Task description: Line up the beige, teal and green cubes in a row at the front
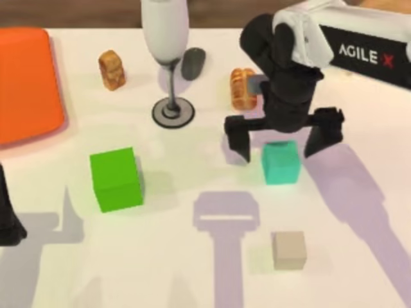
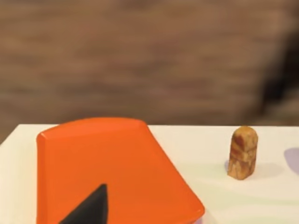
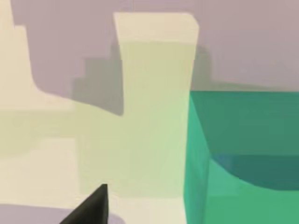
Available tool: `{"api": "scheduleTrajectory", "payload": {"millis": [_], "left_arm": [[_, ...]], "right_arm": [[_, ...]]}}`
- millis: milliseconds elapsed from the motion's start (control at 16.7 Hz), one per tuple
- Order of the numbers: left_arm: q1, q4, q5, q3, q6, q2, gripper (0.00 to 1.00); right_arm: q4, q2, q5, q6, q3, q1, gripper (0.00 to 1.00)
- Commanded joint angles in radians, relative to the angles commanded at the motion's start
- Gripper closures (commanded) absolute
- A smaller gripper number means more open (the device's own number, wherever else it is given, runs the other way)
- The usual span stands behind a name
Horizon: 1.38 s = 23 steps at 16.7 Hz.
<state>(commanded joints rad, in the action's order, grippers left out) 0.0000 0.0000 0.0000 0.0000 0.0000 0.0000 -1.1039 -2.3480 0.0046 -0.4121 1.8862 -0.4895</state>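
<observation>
**Our right gripper spread over the teal cube**

The teal cube, matte and sharp-edged, sits between and just in front of our right gripper, whose black fingers stand wide apart, holding nothing. The beige cube, smaller, lies nearer the front than the teal one; the green cube, the largest, lies well to its left. Our right arm reaches in from the far right, wrist pointing down. Our left gripper is parked to the left of the green cube; we cannot tell its fingers' state.

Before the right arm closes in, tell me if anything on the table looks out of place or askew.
Nothing is spilled, tipped or damaged. The cubes are simply not lined up: the green cube sits left, the teal cube under the right gripper with its jaws open, the beige cube nearer the front. The wine glass stands upright.
</observation>
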Motion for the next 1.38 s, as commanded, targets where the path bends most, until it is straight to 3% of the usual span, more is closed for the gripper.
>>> {"api": "scheduleTrajectory", "payload": {"millis": [240, 480, 1260, 1380], "left_arm": [[0.0, 0.0, 0.0, 0.0, 0.0, 0.0, 0.0], [0.0, 0.0, 0.0, 0.0, 0.0, 0.0, 0.0], [0.0, 0.0, 0.0, 0.0, 0.0, 0.0, 0.0], [0.0, 0.0, 0.0, 0.0, 0.0, 0.0, 0.0]], "right_arm": [[0.13, -0.041, 0.0, 0.0, -0.091, 0.0, 0.0], [0.137, -0.044, 0.001, 0.0, -0.097, 0.0, 0.0], [0.137, -0.044, 0.001, 0.0, -0.097, 0.0, 0.98], [0.137, -0.044, 0.001, 0.0, -0.097, 0.0, 1.0]]}}
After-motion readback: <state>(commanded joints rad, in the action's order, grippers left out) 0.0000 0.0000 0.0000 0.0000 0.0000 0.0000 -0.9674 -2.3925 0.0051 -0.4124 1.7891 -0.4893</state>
